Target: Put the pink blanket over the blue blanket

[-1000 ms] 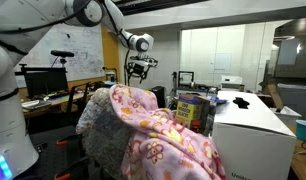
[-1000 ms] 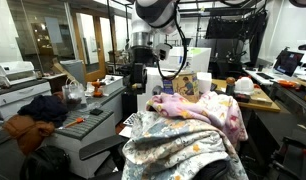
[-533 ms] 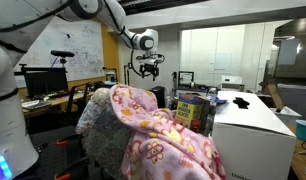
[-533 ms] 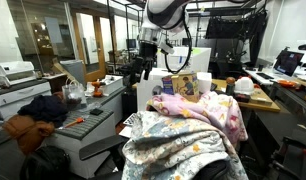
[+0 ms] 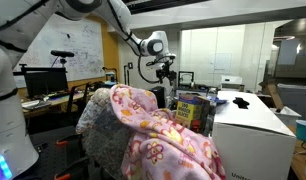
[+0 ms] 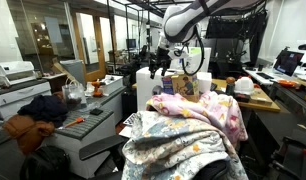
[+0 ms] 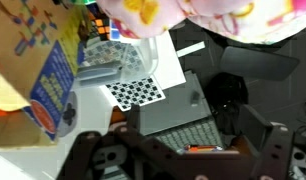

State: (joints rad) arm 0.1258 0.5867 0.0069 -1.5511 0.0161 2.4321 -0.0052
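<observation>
Moved since the earlier frame: hand [image 5: 165, 68] has swung sideways, off the chair back and toward the cartons [image 5: 193, 108].
Hand: fingers apart, holding nothing, well above both blankets in both exterior views.
Pink blanket [image 5: 158, 135]: draped on top of the blue blanket [image 5: 96, 128], touching it. It covers part only; the rest of the blue blanket stays bare.
Wrist view: pink blanket [image 7: 193, 15] shows at the top edge.

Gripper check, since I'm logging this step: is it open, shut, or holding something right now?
Gripper: open, holding nothing, up in the air and not touching the pink blanket.
</observation>
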